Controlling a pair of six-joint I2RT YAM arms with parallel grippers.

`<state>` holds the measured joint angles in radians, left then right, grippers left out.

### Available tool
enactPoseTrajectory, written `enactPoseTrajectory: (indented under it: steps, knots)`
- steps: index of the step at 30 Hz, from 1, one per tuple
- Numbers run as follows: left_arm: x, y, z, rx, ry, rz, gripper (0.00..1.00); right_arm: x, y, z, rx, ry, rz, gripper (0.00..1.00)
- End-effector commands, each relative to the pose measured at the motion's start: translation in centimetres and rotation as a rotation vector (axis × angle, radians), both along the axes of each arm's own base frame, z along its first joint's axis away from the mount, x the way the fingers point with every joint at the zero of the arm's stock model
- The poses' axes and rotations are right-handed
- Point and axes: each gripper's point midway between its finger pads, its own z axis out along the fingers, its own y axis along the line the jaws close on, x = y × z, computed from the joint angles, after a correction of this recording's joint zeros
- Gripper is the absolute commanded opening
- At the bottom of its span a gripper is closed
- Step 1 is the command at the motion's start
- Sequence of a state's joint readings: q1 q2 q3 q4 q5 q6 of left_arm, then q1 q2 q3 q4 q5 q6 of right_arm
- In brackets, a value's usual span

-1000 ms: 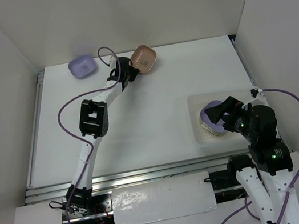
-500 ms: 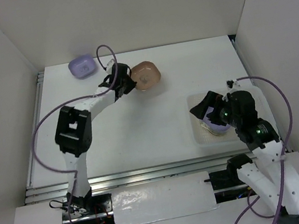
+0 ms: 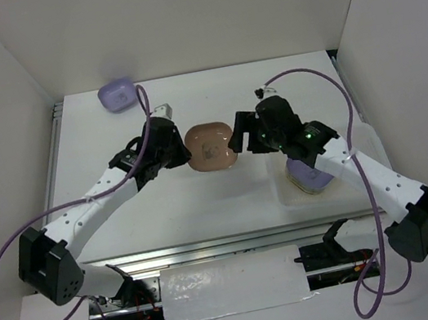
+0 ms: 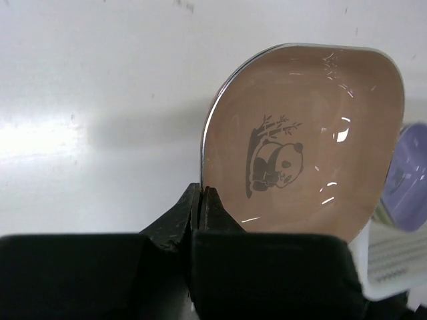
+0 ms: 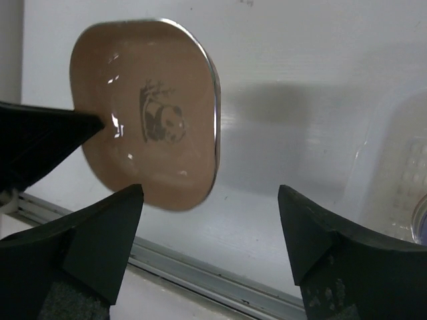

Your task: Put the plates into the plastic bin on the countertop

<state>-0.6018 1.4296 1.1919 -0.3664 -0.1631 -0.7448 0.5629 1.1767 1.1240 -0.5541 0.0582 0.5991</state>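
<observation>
A brown plate with a panda print hangs tilted above the middle of the countertop. My left gripper is shut on its left rim; the left wrist view shows the jaws pinching that edge of the brown plate. At the plate's right edge my right gripper stands open. Seen from the right wrist, the brown plate lies just beyond the right gripper and touches neither finger. The plastic bin at the right holds a purple plate on top of others.
Another purple plate sits at the back left corner. White walls close in the back and both sides. Metal rails run along the near edge. The bin shows at the right of the right wrist view.
The left arm carried the brown plate from the back edge to mid-table. The right arm left the bin and swung left to the plate's other side, jaws still wide.
</observation>
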Motion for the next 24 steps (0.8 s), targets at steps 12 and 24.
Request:
enactPoseTrajectory:
  steps: [12, 24]
  knots:
    - [-5.8, 0.8, 3.6, -0.021, -0.066, -0.105, 0.0, 0.1, 3.9, -3.1, -0.076, 0.061, -0.08, 0.11]
    - [-0.5, 15.7, 2.4, 0.039, -0.015, 0.464, 0.99, -4.7, -16.5, -4.1, 0.053, 0.033, -0.718, 0.0]
